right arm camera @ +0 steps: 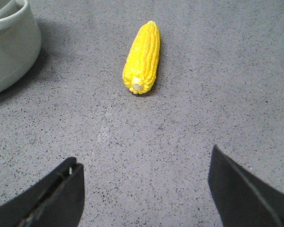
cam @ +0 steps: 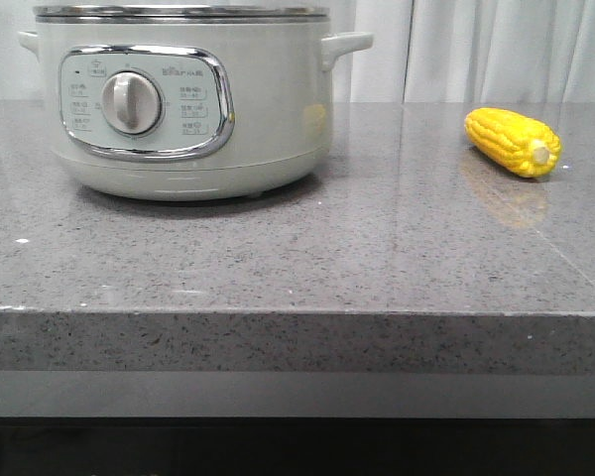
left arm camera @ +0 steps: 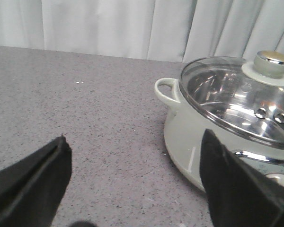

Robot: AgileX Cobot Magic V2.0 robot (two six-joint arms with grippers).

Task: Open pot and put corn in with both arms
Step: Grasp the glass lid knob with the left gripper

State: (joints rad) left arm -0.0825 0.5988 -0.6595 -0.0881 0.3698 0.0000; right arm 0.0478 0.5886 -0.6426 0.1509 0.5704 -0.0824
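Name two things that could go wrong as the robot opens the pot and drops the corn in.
The glass lid offers only a small knob; the open left claw could slip off it. The corn is round and lies loose near the table's right side, so a nudge from the open right claw might roll it away from the pot.

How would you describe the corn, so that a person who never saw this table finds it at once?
Start from the big pale pot standing on the grey table. Look to its right across bare stone: the corn lies there alone on its side, apart from the pot. It is the only bright yellow thing, far smaller than the pot, with a pale stub end.
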